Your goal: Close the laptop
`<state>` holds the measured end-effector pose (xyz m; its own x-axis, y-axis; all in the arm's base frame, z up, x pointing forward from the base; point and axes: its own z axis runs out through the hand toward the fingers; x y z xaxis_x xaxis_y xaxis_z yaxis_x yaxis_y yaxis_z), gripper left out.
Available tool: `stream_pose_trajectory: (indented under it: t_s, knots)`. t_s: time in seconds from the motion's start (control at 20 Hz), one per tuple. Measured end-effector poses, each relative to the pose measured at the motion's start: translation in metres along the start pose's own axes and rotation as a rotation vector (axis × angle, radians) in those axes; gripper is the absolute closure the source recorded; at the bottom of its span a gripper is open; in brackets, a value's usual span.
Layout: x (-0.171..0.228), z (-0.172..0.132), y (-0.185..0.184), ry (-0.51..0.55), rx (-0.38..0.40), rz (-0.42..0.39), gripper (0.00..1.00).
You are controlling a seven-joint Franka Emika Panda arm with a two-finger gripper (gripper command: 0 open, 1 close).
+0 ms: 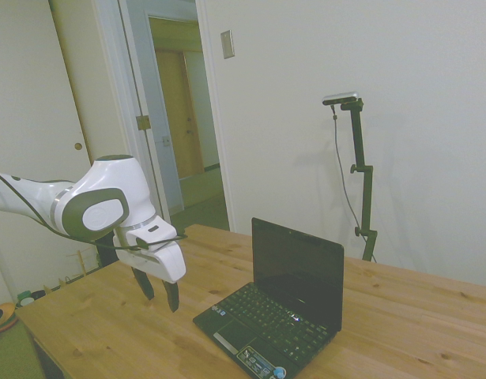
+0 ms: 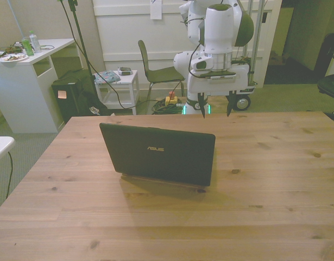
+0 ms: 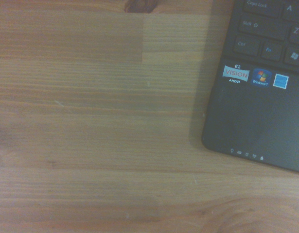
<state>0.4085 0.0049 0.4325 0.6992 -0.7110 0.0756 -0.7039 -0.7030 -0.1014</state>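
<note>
The laptop (image 1: 294, 276) stands open on the wooden table (image 1: 108, 324), its dark screen upright and its black keyboard facing the arm. In the front view its matte lid (image 2: 158, 153) with a faint logo faces the camera. My gripper (image 1: 160, 298) hangs open and empty just above the table, beside the keyboard side of the laptop and apart from it. In the front view the gripper (image 2: 215, 114) is behind the laptop, toward the front view's right. A front corner of the laptop (image 3: 261, 116) with small stickers fills one side of the wrist view.
Bare wooden table (image 2: 275, 179) surrounds the laptop on all sides. Beyond the far edge in the front view are a chair (image 2: 156, 70), a small white side table (image 2: 120, 81) and a white desk (image 2: 31, 81).
</note>
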Motion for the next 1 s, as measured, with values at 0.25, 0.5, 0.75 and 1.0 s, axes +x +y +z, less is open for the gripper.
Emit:
stream_pose_trajectory:
  t_s: [0.25,0.5,0.75,1.0]
  knots:
    - [0.010,-0.012,0.004,0.021,0.011,0.016,0.00]
    - [0.058,-0.066,0.034,0.131,0.010,0.097,0.00]
    - [0.097,-0.109,0.072,0.183,0.003,0.194,0.00]
    - [0.160,-0.168,0.103,0.255,0.010,0.293,0.00]
